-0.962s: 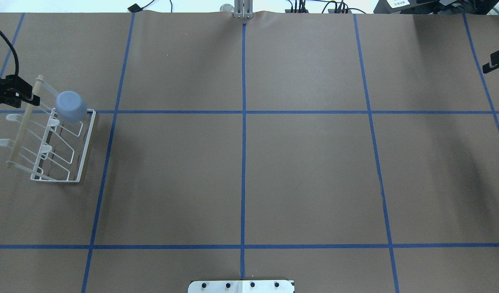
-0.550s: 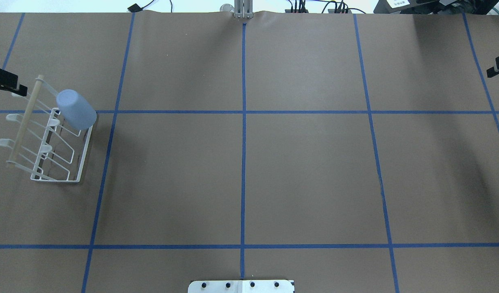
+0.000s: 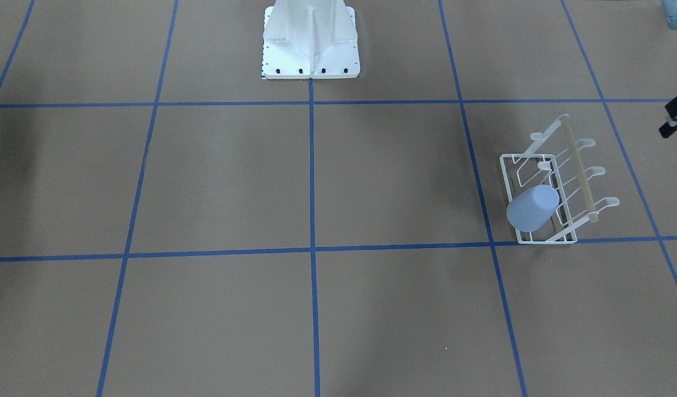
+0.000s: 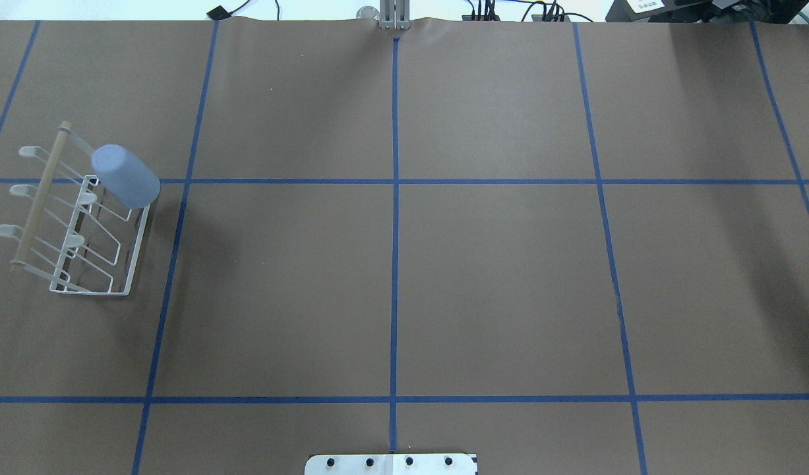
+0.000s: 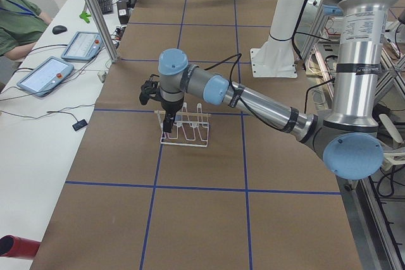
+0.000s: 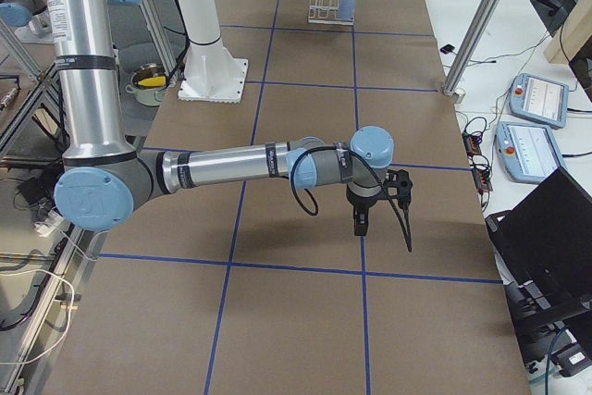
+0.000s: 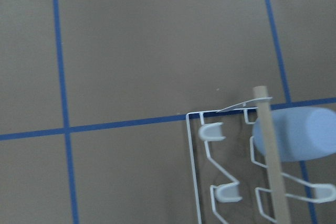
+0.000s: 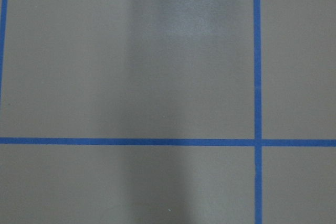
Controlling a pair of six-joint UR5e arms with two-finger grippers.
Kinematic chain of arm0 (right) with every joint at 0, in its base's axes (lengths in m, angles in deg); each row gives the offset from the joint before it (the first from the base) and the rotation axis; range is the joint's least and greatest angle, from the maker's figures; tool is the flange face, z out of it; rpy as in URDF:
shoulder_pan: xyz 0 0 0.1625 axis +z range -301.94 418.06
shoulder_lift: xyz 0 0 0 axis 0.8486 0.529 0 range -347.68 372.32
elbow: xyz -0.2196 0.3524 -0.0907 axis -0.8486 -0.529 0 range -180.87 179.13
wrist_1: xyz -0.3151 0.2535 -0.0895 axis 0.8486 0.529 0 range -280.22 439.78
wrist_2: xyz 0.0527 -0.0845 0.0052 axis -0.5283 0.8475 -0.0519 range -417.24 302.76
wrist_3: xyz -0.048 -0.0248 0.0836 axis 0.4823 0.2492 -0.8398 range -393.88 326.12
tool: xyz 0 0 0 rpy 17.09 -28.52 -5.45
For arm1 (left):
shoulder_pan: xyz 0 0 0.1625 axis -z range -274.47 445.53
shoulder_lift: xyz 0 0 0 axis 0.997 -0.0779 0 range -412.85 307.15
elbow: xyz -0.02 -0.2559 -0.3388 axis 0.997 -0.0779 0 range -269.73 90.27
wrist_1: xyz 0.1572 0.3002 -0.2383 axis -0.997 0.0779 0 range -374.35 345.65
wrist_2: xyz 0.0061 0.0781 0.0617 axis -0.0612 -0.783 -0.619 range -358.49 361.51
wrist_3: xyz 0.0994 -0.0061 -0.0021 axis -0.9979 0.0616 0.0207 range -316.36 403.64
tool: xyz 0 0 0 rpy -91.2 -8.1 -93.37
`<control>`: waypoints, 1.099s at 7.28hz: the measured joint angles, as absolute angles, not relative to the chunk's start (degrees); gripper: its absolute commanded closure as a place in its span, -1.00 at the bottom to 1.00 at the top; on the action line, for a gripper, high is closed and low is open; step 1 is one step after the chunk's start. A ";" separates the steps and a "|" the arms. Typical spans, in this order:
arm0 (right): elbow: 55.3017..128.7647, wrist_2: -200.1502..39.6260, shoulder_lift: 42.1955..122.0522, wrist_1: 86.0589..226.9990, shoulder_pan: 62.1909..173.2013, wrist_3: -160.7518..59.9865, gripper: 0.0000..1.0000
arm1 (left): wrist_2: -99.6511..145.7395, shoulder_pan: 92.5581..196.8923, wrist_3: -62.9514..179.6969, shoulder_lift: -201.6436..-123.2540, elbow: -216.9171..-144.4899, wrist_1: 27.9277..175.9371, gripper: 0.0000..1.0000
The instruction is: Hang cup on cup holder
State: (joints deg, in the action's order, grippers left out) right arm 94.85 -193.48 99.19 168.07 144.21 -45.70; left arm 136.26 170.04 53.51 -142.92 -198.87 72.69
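Observation:
The light blue-grey cup [image 4: 125, 177] hangs upside down and tilted on the far right-hand prong of the white wire cup holder [image 4: 135, 254] at the table's left. It also shows in the front view [image 3: 532, 208] and the left wrist view [image 7: 294, 135]. The holder's wooden rod [image 7: 270, 150] runs along its top. My left gripper [image 5: 167, 124] hovers above the holder, apart from the cup; only a dark part of it shows at the front view's right edge [image 3: 673, 117]. The gripper is open. My right gripper [image 6: 360, 222] hangs over bare table far to the right; it is open.
The brown table cover [image 4: 496, 277] carries a grid of blue tape lines. The robot's white base plate [image 4: 391, 464] sits at the near edge. Cables and a clamp [image 4: 395, 16] lie along the far edge.
My left gripper has drawn back leftward from the holder's rod and left the overhead view. The right gripper's tip has left the right edge. The cup has tipped further over on its prong.

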 measured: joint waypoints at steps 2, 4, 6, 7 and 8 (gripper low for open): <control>96.61 -190.27 101.73 168.48 145.06 -45.40 -1.00 | 136.36 175.63 49.06 -140.67 -193.34 72.61 -0.97; 95.79 -186.59 102.54 168.92 145.22 -45.54 -1.00 | 136.34 177.00 47.96 -138.63 -189.14 77.17 -0.97; 94.75 -186.13 102.70 169.23 145.25 -45.71 -1.00 | 136.32 177.08 47.76 -138.94 -185.17 78.86 -0.97; 94.57 -186.18 102.62 169.52 145.25 -45.76 -1.00 | 136.28 177.06 47.80 -139.02 -184.52 78.94 -0.97; 94.71 -186.39 102.33 170.30 145.25 -45.80 -1.00 | 136.22 177.04 47.92 -139.05 -184.33 78.93 -0.97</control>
